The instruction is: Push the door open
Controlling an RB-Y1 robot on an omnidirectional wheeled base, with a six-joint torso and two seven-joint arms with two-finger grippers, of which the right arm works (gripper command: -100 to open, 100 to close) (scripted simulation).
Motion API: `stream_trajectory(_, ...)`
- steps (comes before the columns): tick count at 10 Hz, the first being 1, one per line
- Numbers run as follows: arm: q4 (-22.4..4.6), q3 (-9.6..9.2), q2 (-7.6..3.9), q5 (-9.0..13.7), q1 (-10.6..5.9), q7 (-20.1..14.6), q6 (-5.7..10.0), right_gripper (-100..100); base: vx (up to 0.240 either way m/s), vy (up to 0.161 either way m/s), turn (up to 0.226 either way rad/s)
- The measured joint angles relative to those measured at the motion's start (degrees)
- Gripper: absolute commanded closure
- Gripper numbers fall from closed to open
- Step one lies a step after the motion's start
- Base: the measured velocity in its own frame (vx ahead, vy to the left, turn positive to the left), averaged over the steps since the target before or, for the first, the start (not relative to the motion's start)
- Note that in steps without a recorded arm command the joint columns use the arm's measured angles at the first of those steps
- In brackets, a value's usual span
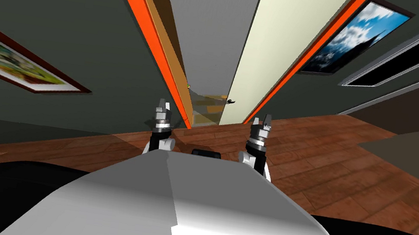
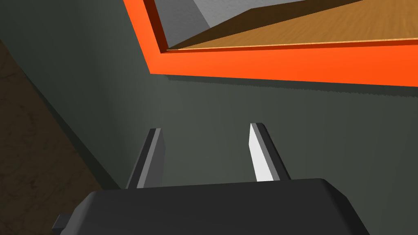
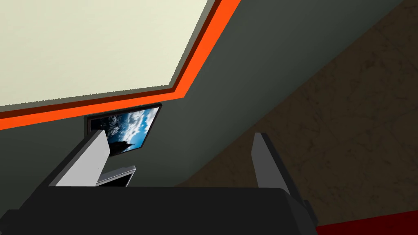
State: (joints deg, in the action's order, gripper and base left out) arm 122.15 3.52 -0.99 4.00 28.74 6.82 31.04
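Observation:
An orange frame (image 1: 160, 43) surrounds the doorway ahead. A cream door leaf (image 1: 286, 47) with a small dark handle (image 1: 230, 101) stands in its right part. A brown wooden panel (image 1: 164, 29) runs along its left side. Between the two, a gap shows a grey wall and floor beyond. My left gripper (image 1: 164, 103) is open and empty, low before the frame's left post; its wrist view has the gripper (image 2: 207, 127) facing dark wall under the orange frame (image 2: 285, 61). My right gripper (image 1: 265, 117) is open and empty by the right post, and in its wrist view the gripper (image 3: 181, 134) faces dark wall, with the cream door (image 3: 94, 45) further up.
Dark grey walls flank the doorway, with a framed picture (image 1: 9, 57) on the left and a sky picture (image 1: 355, 36) and a black window (image 1: 410, 55) on the right. A low grey surface (image 1: 416, 154) stands at the right over the wooden floor (image 1: 349, 181).

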Motion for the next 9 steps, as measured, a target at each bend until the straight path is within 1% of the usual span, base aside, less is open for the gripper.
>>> stream_trajectory(2, -2.1, -0.26, -0.45, 0.2, -0.99, -0.3, 0.17, -100, 0.086, -0.039, 0.054)
stream_trajectory(4, -5.2, -0.68, -0.92, 0.4, -2.08, -0.7, 0.93, -100, 0.094, -0.049, 0.049)
stream_trajectory(6, -9.1, -0.90, -1.51, 0.7, -3.74, -1.1, 1.89, -100, 0.101, -0.059, 0.064)
stream_trajectory(7, -10.7, -1.12, -1.74, 0.8, -4.42, -1.3, 2.08, -100, 0.089, -0.059, 0.072)
stream_trajectory(9, -12.8, -1.69, -2.19, 1.0, -5.24, -1.7, 2.02, -100, 0.078, -0.048, 0.036)
